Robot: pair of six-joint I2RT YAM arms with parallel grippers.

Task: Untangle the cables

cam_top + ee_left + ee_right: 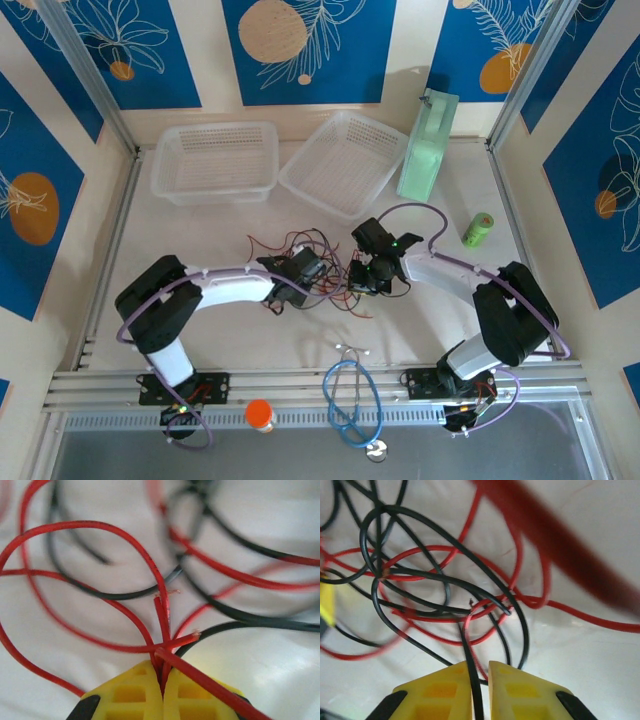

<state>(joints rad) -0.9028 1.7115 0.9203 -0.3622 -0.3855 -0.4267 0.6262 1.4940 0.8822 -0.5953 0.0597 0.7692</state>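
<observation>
The cables (322, 262) lie as a loose tangle of thin red and black wires mid-table, between both arms. My left gripper (320, 278) is at the tangle's left side. In the left wrist view its yellow fingers (135, 692) are pressed together on red cable strands (161, 615), with another red strand lying across the right finger. My right gripper (364, 280) is at the tangle's right side. Its fingers (515, 687) stand a narrow gap apart, and a black cable (470, 650) runs down through that gap against the left finger. My right gripper (479, 667) faces overlapping loops.
Two clear plastic baskets (213, 160) (345, 165) stand at the back, with a pale green container (430, 145) beside them. A green cylinder (479, 229) lies at the right. A blue stethoscope (350, 395) and an orange-capped object (259, 413) sit near the front rail.
</observation>
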